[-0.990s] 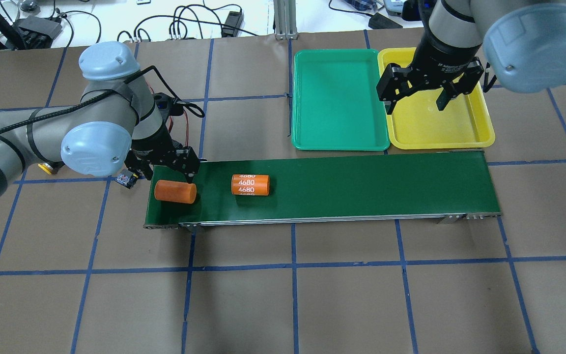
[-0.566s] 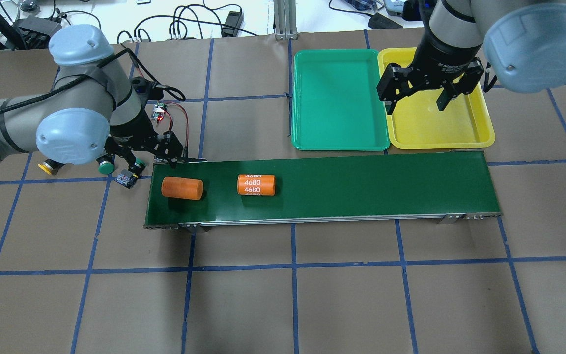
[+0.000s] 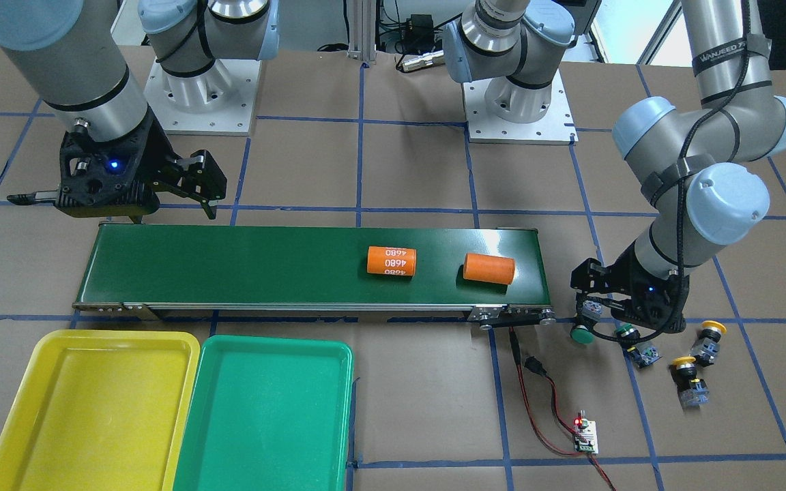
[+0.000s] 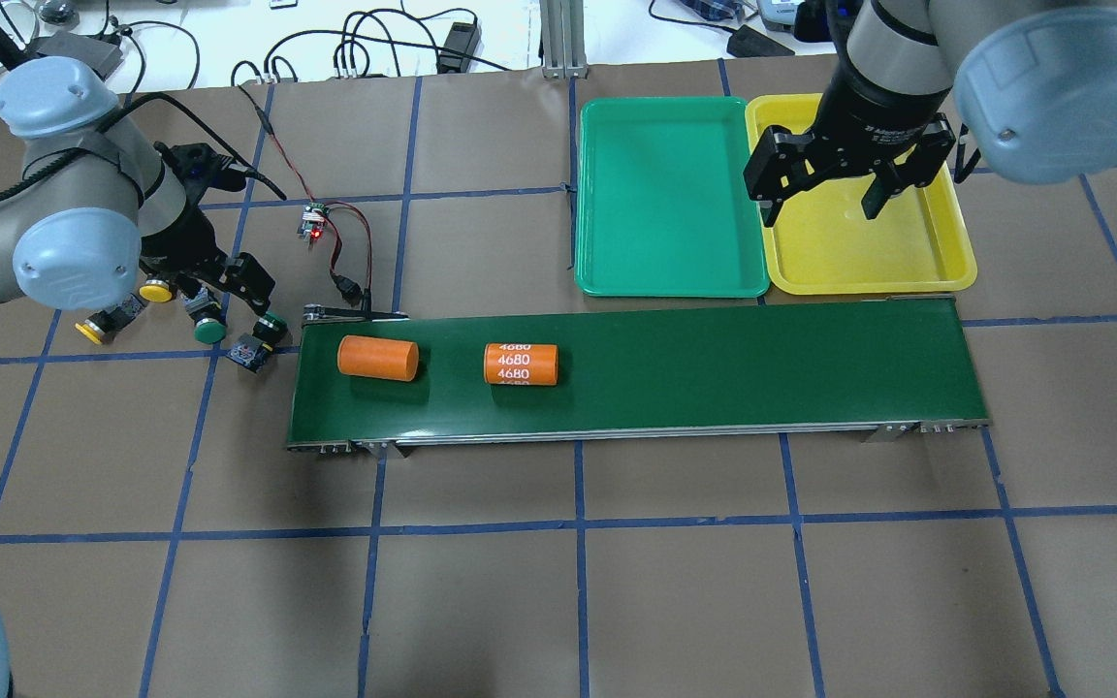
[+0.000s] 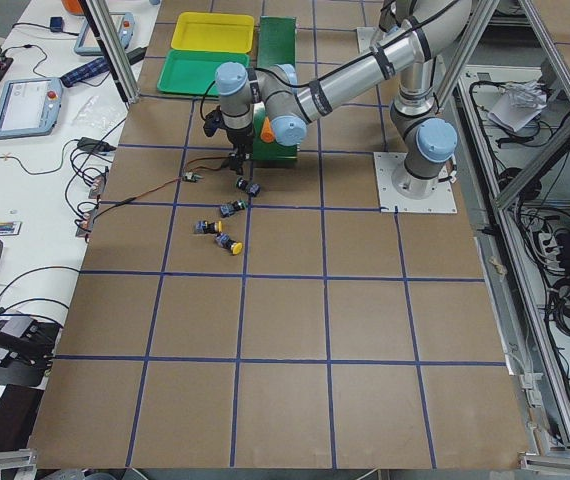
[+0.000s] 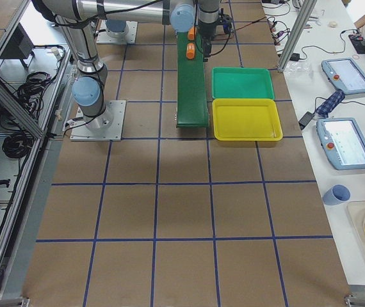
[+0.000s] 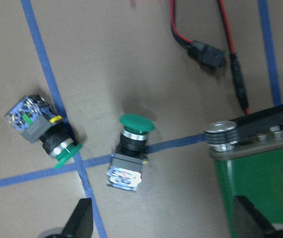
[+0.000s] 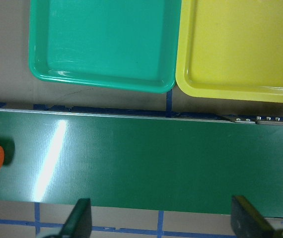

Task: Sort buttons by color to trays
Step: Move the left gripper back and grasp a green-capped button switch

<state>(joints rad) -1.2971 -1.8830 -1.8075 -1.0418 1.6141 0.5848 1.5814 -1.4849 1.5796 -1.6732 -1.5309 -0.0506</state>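
With my left gripper (image 7: 164, 220) spread empty, I'd centre on the green button (image 7: 131, 148) at 12 o'clock, seemingly tipped on the table (image 7: 131, 59), and pinch its body, clear of the belt (image 7: 260, 173) at 3 o'clock.

Reaching in with the left arm (image 4: 74, 254), elbow folded back on itself, wrist turned straight down. Holding the left claw (image 7: 164, 225) low, fingers (image 7: 81, 225) spread wide apart, empty. Stretching the right arm (image 4: 1053, 87) forward at the far side from the left one, wrist likewise pointing straight down. Hanging the right claw (image 4: 825, 189) higher up, both fingers splayed wide, empty as well. Well apart, one claw from the other.
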